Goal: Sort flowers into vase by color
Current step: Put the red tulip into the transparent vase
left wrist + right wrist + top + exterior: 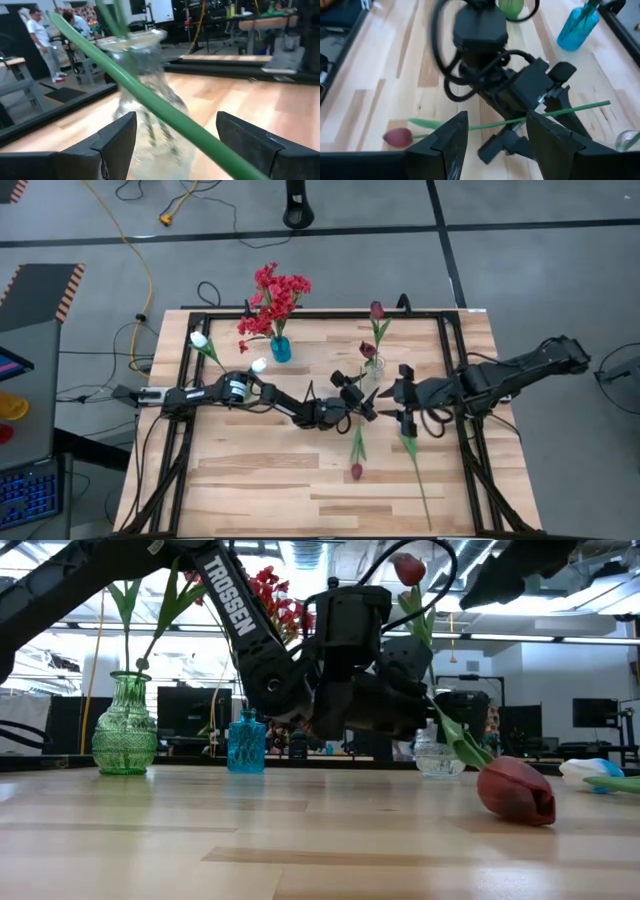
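Note:
A dark maroon tulip (356, 471) lies with its head (515, 790) on the table, and its green stem (165, 117) slants up toward the left gripper. My left gripper (527, 112) points level at mid-table, open, with that stem passing between its fingers. Just behind it stands a clear vase (372, 372) holding two maroon tulips (377, 310). My right gripper (496, 120) hangs open above the table to the right of the left gripper (355, 395), tilted down toward it, with nothing between its fingers. My left gripper has the maroon tulip's stem (540, 116) running across the gap between its open fingers, nearer the stem's free end than the head. Whether either finger touches the stem, I cannot tell. The tulip's head rests on the table.
A blue vase (280, 348) with red blossoms (272, 298) stands at the far middle. A green vase (125, 730) with white tulips (200, 340) stands left of it. Another long stem (418, 475) lies on the near right. A black frame (455, 360) rims the table.

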